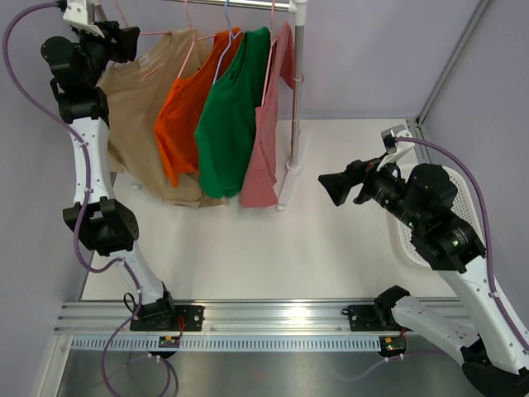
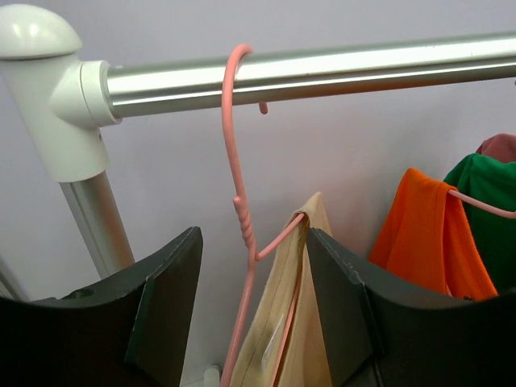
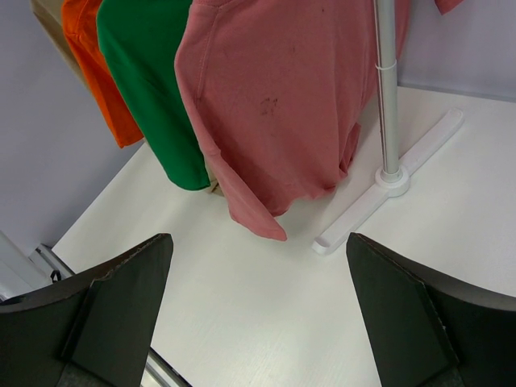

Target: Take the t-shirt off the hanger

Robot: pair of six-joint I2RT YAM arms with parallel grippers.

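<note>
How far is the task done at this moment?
Done: nothing; the beige t-shirt is on its pink hanger, hooked over the rail. In hand: the left gripper, open, frames the hanger's neck. Remaining: grasp, unhook, free the shirt. The right gripper is open, holding nothing.

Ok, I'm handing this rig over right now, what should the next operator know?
Left gripper: jaws open, either side of the pink hanger neck above the tan t-shirt; nothing gripped.
Right gripper: open, empty, over the table, facing the pink shirt.
Done: nothing; the shirt hangs on its hanger on the rail.
Left: slide it off.
</note>
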